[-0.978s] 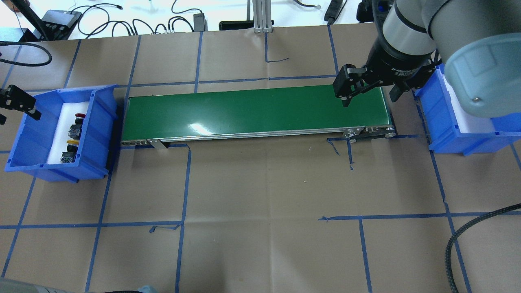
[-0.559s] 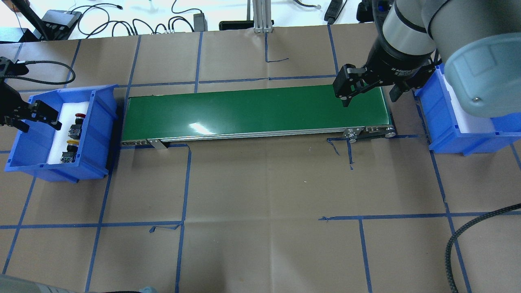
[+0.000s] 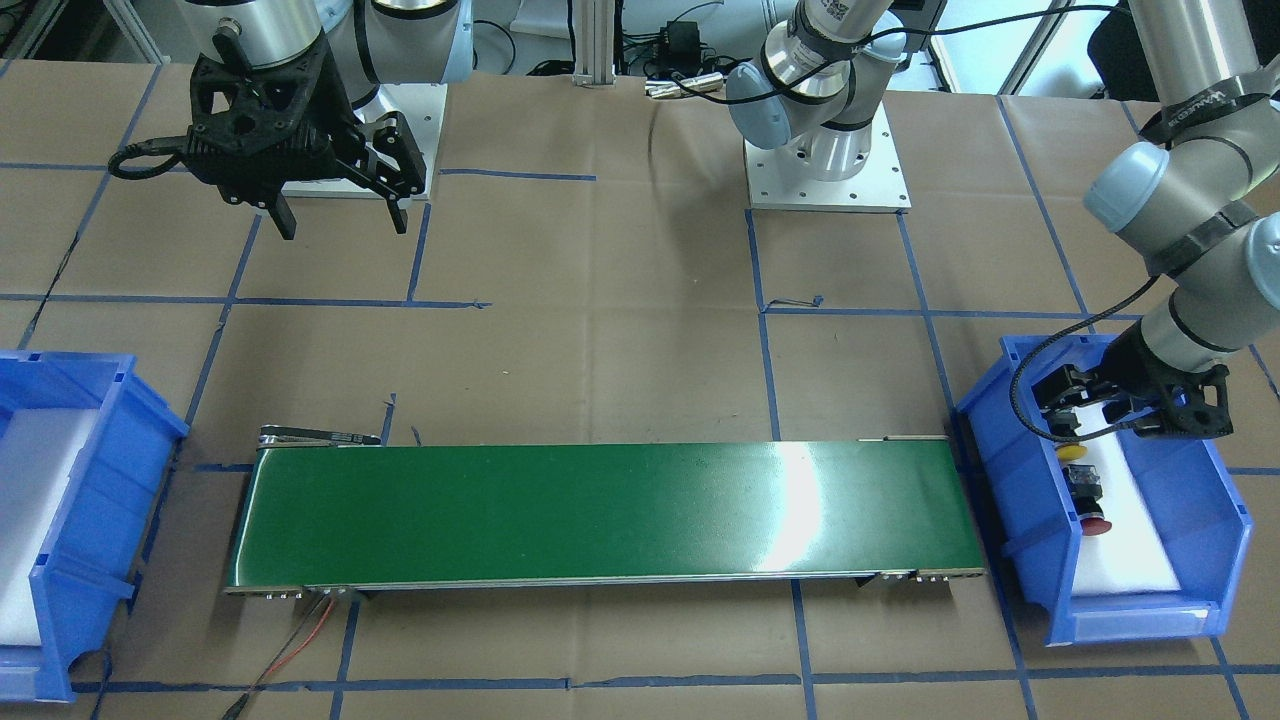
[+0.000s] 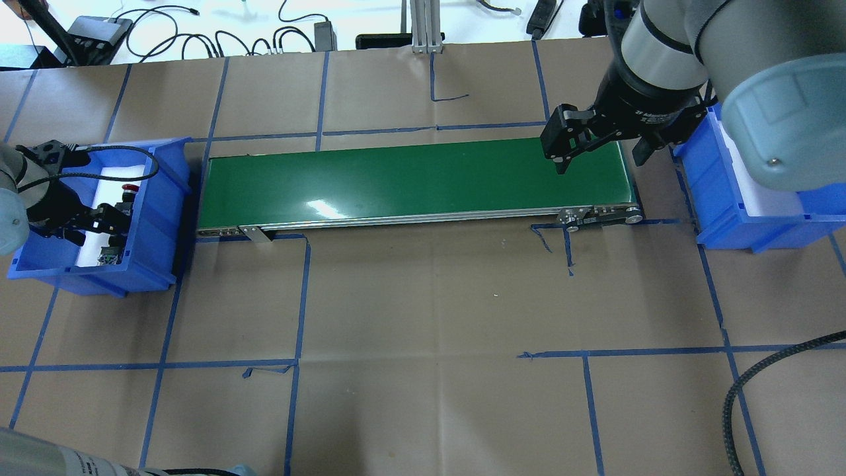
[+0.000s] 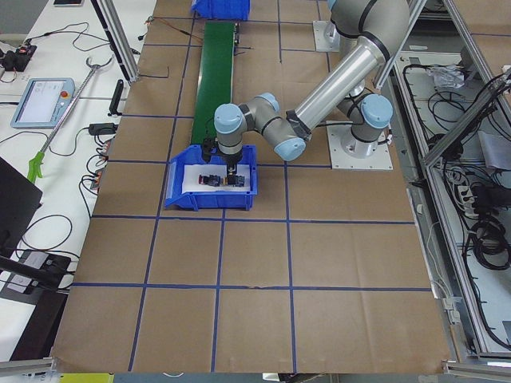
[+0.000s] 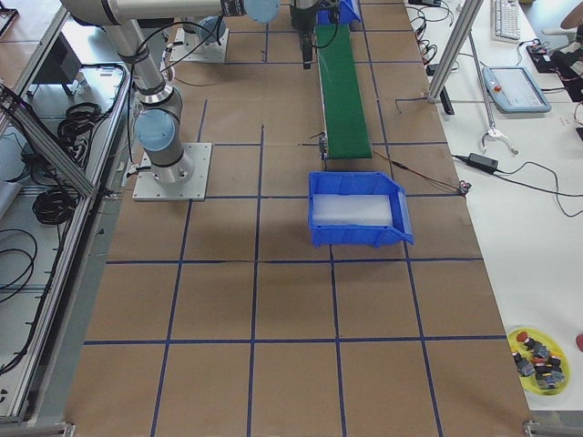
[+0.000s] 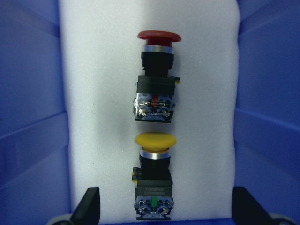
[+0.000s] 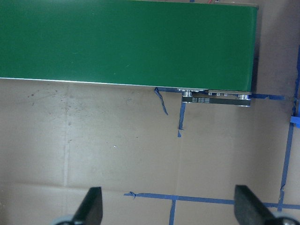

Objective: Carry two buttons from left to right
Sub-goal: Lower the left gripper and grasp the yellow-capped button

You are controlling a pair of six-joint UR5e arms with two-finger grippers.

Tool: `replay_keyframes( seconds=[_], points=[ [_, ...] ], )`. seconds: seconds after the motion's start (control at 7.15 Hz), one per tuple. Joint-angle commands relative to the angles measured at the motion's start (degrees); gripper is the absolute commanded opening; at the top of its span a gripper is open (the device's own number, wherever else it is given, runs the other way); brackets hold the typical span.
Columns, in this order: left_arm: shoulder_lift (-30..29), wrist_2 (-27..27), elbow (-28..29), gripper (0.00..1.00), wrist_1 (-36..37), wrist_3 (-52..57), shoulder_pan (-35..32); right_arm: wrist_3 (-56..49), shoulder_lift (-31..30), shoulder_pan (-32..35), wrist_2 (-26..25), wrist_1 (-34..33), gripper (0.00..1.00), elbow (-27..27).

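Two buttons lie in line on white foam in the left blue bin [image 4: 158, 198]. The red-capped button [image 7: 158, 79] is the farther one in the left wrist view and the yellow-capped button [image 7: 154, 178] the nearer one. Both show in the front view, yellow [image 3: 1072, 452] and red [image 3: 1096, 524]. My left gripper [image 7: 166, 211] is open and empty, hovering inside the bin above the yellow button [image 4: 109, 256], its fingertips [image 7: 89, 206] either side of the button's body. My right gripper [image 4: 601, 155] is open and empty, above the brown paper beside the right end of the green conveyor belt [image 4: 410, 178].
The right blue bin [image 4: 720, 211] with white foam stands past the belt's right end, partly hidden by my right arm in the top view. The belt's drive roller [image 8: 215, 97] juts from its end. Brown paper with blue tape lines covers the table. Cables lie along the far edge.
My left gripper has come in from the table's left edge to over the left bin and down above the yellow button. The right arm has not moved.
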Motion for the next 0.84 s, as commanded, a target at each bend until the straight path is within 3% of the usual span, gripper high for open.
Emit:
replay_keyframes(
  seconds=[0.0, 0.56, 0.7],
  points=[
    [-2.2, 0.1, -3.2, 0.99, 5.8, 0.4, 0.7, 0.0, 0.0, 0.0, 0.0, 0.0, 1.0, 0.0],
    [-1.5, 0.6, -3.9, 0.97, 6.7, 0.4, 0.9, 0.0, 0.0, 0.0, 0.1, -0.1, 1.0, 0.0],
    [-1.4, 0.5, -3.9, 0.77, 6.6, 0.3, 1.5, 0.0, 0.0, 0.0, 0.1, -0.1, 1.0, 0.0]
  ],
)
